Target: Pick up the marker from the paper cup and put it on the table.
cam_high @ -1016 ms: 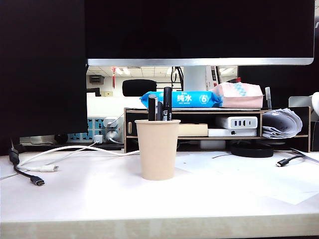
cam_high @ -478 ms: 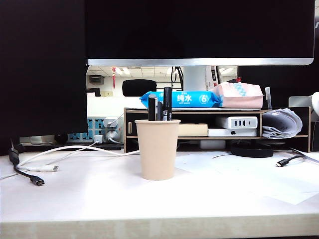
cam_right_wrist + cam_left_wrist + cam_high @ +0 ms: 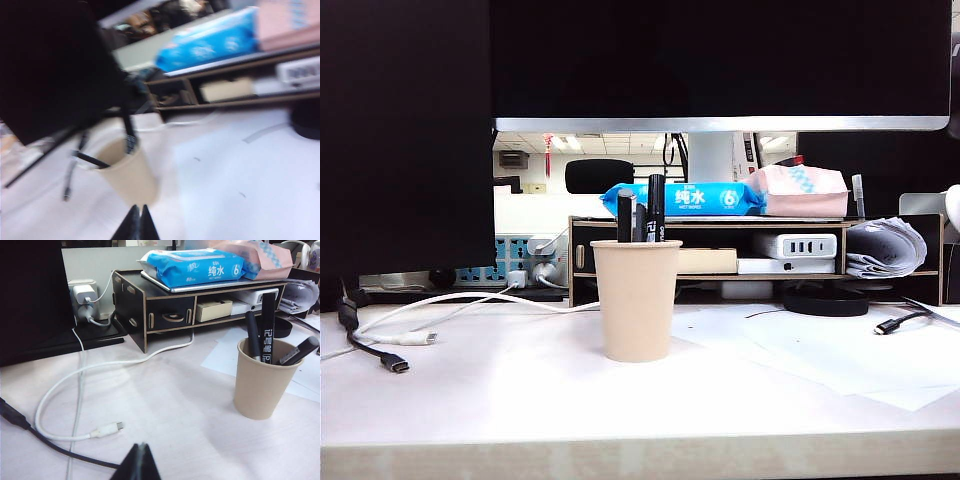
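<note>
left claw: my left gripper point(image 3: 140, 456) was shut, fingertips meeting in a point, holding nothing. It hung above the table point(image 3: 190, 415), well apart from the cup.
right claw: my right gripper point(image 3: 138, 218) was shut too, tips together and empty. Its wrist view was blurred and tilted.
arms, exterior view: neither claw showed there.
paper cup: paper cup point(image 3: 636, 300) stood upright on the table, centre-left in the exterior view. From the left claw it sat at about 2 o'clock point(image 3: 261, 380); from the right claw at about 12 o'clock, near point(image 3: 127, 175).
marker: marker point(image 3: 656, 208) stood in the cup, the tallest pen, white characters on its barrel, near upright. Clear in the left wrist view point(image 3: 267, 327); a dark smear in the right one point(image 3: 129, 132).
other pens: shorter black pen point(image 3: 626, 217) just beside the marker at its 9 o'clock; a third pen point(image 3: 299, 351) leaned on the rim, seen from the left wrist.
behind cup: dark shelf stand point(image 3: 582, 262) at 12 o'clock, blue wipes pack point(image 3: 682, 198) and pink pack point(image 3: 798, 190) on top.
cables: white cable point(image 3: 80, 405) and black cable point(image 3: 375, 355) lay on the table at the cup's 9 o'clock.
paper: white sheets point(image 3: 860, 355) lay flat at the cup's 3 o'clock.
</note>
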